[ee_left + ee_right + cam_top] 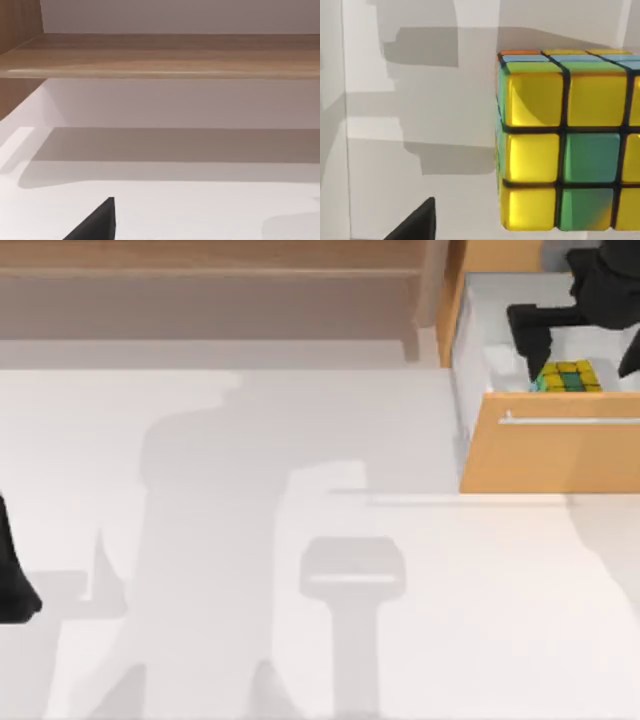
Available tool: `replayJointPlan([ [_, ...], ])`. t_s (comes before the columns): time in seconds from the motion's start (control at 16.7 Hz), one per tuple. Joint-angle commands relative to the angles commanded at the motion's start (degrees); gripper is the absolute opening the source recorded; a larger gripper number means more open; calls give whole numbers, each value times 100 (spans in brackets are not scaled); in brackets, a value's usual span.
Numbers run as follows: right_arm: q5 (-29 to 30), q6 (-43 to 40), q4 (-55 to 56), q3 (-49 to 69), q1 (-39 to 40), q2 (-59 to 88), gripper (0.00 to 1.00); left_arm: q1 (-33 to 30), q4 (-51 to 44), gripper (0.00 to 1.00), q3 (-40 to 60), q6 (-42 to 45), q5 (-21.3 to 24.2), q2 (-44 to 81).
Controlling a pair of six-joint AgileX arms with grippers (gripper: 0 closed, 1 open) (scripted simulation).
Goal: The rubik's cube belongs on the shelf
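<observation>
Rubik's cube (pixel 570 377) of yellow and green squares is seen in the open orange-wood drawer (pixel 550 455), far right, straddled by the released right hand (pixel 583 368); the long brown wooden shelf (pixel 210 270) lies along the far edge, left of the drawer.

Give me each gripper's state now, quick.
Left gripper: parked at the table's left edge; open or shut cannot be told.
Right gripper: open, over the open drawer, fingers either side of the cube, not yet gripping it.
</observation>
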Motion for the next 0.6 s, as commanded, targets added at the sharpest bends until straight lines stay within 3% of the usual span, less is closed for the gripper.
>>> replayJointPlan([
  [0.6, -3, -81, 623, -216, -82, 403, 100, 0, 0, 100, 0, 0, 0, 0],
])
